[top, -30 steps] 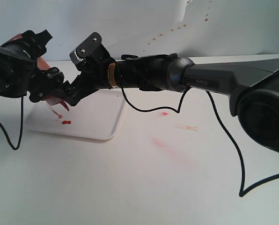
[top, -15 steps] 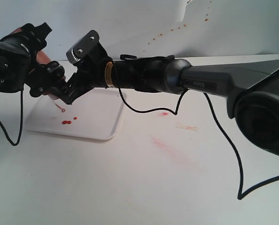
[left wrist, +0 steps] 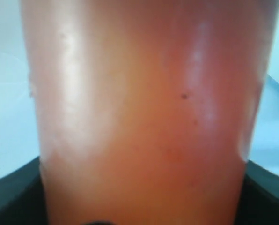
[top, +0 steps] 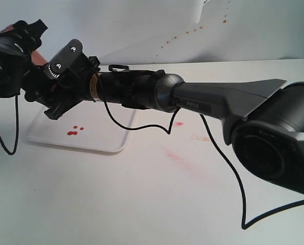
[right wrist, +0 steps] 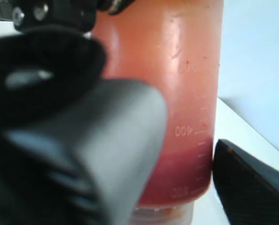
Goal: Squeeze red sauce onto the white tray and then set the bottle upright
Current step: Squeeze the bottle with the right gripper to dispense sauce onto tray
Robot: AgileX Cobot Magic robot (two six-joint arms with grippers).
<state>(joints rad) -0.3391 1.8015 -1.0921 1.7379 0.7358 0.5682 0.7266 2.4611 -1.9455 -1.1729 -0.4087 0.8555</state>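
1 bottle (left wrist: pixel 144 117), held off the table at approx 10 o'clock in the ext. view, over the far-left corner of the tray (top: pixel 108 138). L gripper (top: pixel 33 71) is clamped on its body, which fills the L wrist view w/ a dark jaw edge on each side. Inside: darker red sauce (right wrist: pixel 181 176) is pooled at the threaded neck end, and the rest of the body is see-through orange w/ printed vol. marks. R gripper (top: pixel 50 99) reaches across and straddles the same bottle, w/ one finger (right wrist: pixel 252 187) right at its wall. Can't tell if it's pressing or just close. 1 tray, flat on the table. It holds 3 small red drops (top: pixel 72 133) at approx 7 o'clock of its centre; the biggest looks like two merged. 1 more red spot (top: pixel 178 123) lies on the table at 3 o'clock of the tray, and a pink smear (top: pixel 175 155) lies at approx 4 o'clock.
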